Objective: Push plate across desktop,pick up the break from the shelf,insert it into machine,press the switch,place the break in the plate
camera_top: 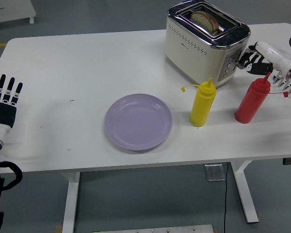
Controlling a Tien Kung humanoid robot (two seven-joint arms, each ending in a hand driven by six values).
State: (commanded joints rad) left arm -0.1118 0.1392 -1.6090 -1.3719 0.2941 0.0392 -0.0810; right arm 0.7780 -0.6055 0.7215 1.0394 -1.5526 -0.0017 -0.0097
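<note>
While one bread slice (205,20) sits in toaster (206,42), one plate (138,121), two bottles (202,103)

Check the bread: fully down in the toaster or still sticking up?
Sticking up. The bread sits in a slot of the toaster with its top above the rim.

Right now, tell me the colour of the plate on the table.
The plate is pale purple, plain with no pattern, seen best in the head view.

Surface: white rectangular tabletop (77,68)
On it: round lilac plate (138,122); cream-and-chrome toaster (203,43); yellow squeeze bottle (202,103); red squeeze bottle (252,99)
</note>
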